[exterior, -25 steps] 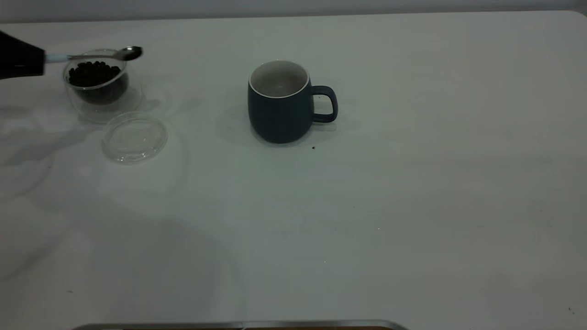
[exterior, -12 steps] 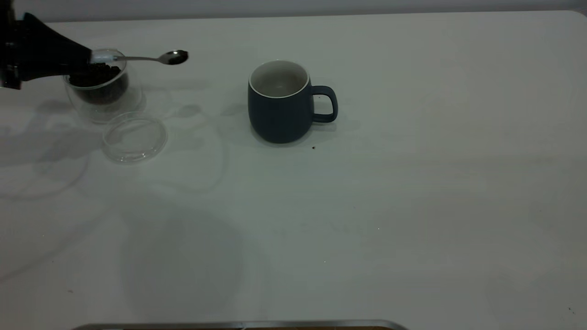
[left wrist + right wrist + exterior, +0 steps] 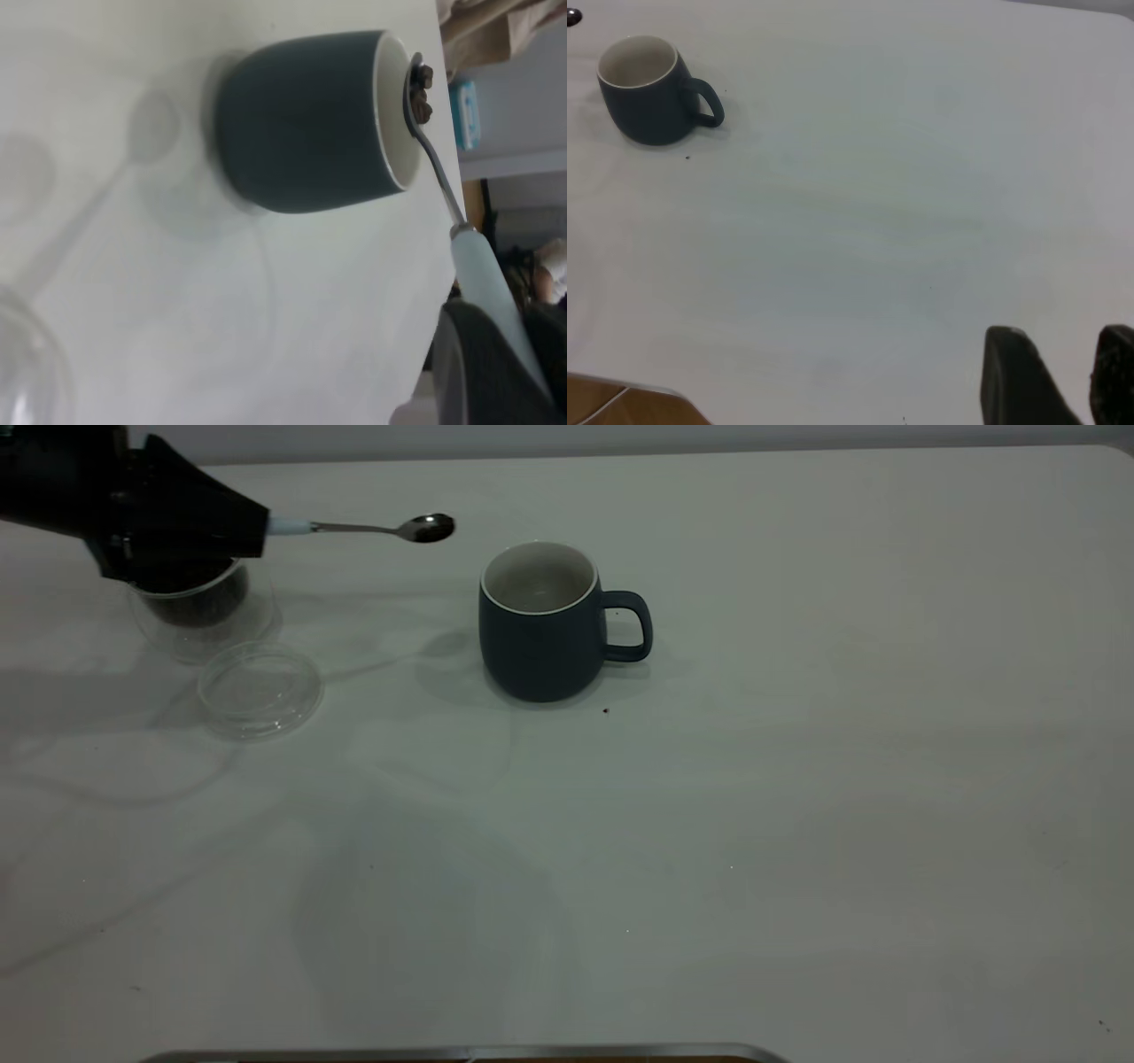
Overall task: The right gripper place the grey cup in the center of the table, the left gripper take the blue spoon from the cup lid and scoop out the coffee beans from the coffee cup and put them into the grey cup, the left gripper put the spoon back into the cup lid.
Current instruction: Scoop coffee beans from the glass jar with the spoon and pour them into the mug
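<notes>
The left gripper (image 3: 252, 530), a black tapered arm end, is clamped on the pale handle of the blue spoon (image 3: 372, 528) and holds it roughly level in the air. The spoon's metal bowl points toward the grey cup (image 3: 542, 624) and sits just short of that cup's rim, on the side away from the handle. In the left wrist view the spoon (image 3: 443, 168) carries a few coffee beans (image 3: 422, 92) in its bowl, right by the cup's white rim (image 3: 306, 119).

Taking the grey cup as landmark: it stands upright near the middle of the table (image 3: 797, 824), loop handle turned away from the gripper, white interior visible w/ no beans seen in it. A tiny dark speck lies on the table just in front of the cup, below the handle.

The coffee cup (image 3: 205, 607), clear glass, stands well apart from the grey cup on the gripper's side, partly hidden beneath the arm; dark beans show through its wall. The cup lid (image 3: 260, 690), a clear shallow disc, lies flat just beside the coffee cup, nearer the front edge of the table.

The right gripper (image 3: 1059, 376) shows only in its own wrist view, well apart from the grey cup (image 3: 648, 88), above bare table, fingers apart & holding nothing.
</notes>
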